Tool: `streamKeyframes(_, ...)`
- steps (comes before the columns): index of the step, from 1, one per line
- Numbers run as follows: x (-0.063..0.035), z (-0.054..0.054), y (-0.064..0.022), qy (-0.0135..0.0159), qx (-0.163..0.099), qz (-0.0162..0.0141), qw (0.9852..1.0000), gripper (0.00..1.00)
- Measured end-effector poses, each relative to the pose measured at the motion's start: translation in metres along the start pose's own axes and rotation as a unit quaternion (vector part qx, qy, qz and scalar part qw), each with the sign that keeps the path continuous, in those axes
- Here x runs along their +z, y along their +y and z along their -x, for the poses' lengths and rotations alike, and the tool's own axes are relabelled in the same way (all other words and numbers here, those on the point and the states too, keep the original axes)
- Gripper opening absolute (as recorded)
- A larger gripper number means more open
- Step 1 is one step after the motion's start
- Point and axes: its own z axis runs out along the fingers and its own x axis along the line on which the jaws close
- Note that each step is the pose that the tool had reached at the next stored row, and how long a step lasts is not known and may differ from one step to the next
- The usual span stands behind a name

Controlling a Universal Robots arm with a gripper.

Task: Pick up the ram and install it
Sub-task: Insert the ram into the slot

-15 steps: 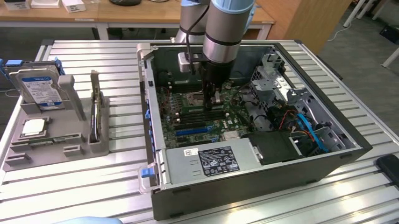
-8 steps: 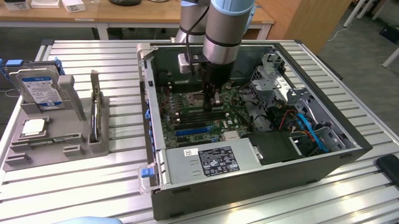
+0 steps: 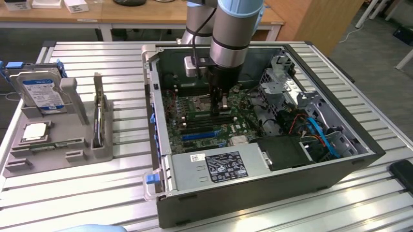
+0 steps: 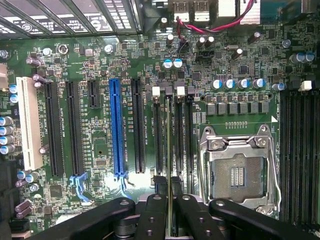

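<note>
"Ram (image 4: 171, 210), where is it?"
"Clamped edge-on between my fingers (image 4: 150, 220), right over the memory slots (image 4: 159, 135) beside the CPU socket (image 4: 240, 172); the wrist view shows that."
"And the exterior view?"
"My arm (image 3: 235, 29), upright inside the open computer case (image 3: 258, 193) on the surface (image 3: 77, 203)."

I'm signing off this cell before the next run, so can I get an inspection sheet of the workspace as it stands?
Surface: slotted metal table, carrying an open computer case and a grey parts holder.
Job's things: ram held edge-on between the fingers, in line with the memory slots beside the CPU socket; whether it is seated cannot be told.
Clutter: hard drive and CPU chip in the holder.
Grippers: gripper shut on the ram, inside the case.
Cables: blue and orange cables in the case; red wires at the board's edge.
Surroundings: wooden desks behind the table.
</note>
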Motion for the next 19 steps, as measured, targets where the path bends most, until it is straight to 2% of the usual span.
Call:
streamKeyframes(15, 0.0017, 0.0000, -0.0004, 0.0001, -0.008, 0.0000, 1.0000, 0.14)
streamKeyframes(19, 0.0027, -0.0002, -0.0003, 0.0012, -0.008, -0.0001, 1.0000, 0.14)
